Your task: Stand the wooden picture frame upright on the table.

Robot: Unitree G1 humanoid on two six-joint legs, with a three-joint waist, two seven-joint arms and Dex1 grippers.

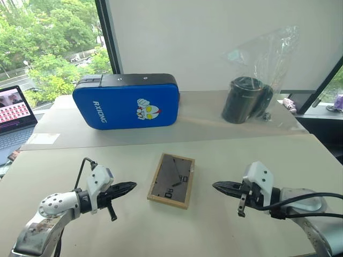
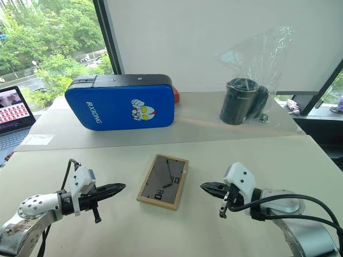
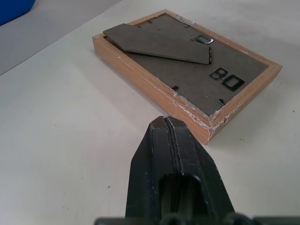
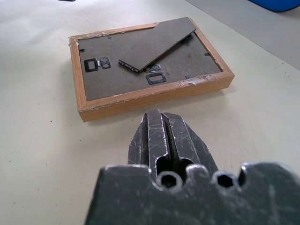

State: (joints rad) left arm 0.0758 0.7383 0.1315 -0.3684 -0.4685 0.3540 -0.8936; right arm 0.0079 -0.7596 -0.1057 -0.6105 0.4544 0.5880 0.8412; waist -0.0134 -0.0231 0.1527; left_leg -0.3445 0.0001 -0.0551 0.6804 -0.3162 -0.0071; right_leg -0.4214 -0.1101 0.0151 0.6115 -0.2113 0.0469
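The picture frame (image 1: 171,180) lay face down mid-table (image 1: 225,235), not yet stood up; the left gripper (image 1: 128,187) and right gripper (image 1: 218,187) flanked it, both closed and empty.

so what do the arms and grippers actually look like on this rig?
Both arms are silver-grey metal; the left has a perforated round joint cap. Each wrist carries a white block housing with a black cable looping off it. The left gripper and right gripper each have two tapered, scuffed black fingers.
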